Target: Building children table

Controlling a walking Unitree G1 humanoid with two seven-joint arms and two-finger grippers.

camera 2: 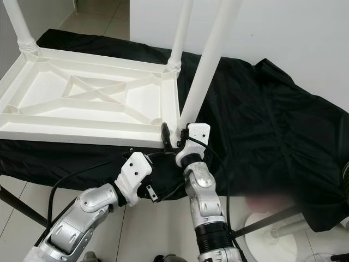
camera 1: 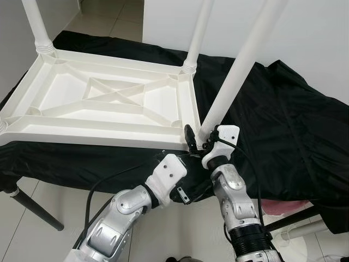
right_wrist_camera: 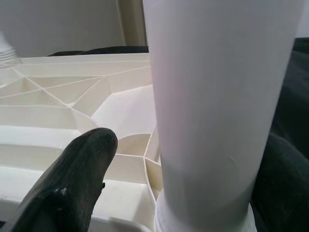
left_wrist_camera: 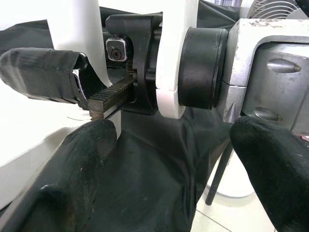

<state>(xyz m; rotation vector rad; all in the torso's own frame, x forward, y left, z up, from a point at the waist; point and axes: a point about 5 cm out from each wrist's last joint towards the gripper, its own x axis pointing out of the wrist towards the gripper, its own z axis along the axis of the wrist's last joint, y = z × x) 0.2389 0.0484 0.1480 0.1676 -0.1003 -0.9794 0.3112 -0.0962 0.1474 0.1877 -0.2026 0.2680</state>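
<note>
Two end effectors worked at the near corner of the upturned white table (camera 1: 109,103), which lay on the black-draped bench (camera 1: 283,136). Right end effector (camera 1: 203,139) was open around the base of the nearest leg (camera 1: 240,65); left end effector (camera 1: 182,164), fingers apart, sat just below that corner. Beyond, two more legs (camera 1: 199,33) stood upright.

Two silver metal arms of jointed, rounded segments carry black cables looping along their outsides. The left gripper (camera 1: 188,155) sits behind a blocky white wrist housing; the right gripper (camera 1: 197,137) has a matching white housing above a ribbed black collar on the forearm. Each gripper has two long, matte black fingers (left_wrist_camera: 72,164). Up close, a toothed black rack, a square-socket screw and a black cylindrical joint show.
</note>
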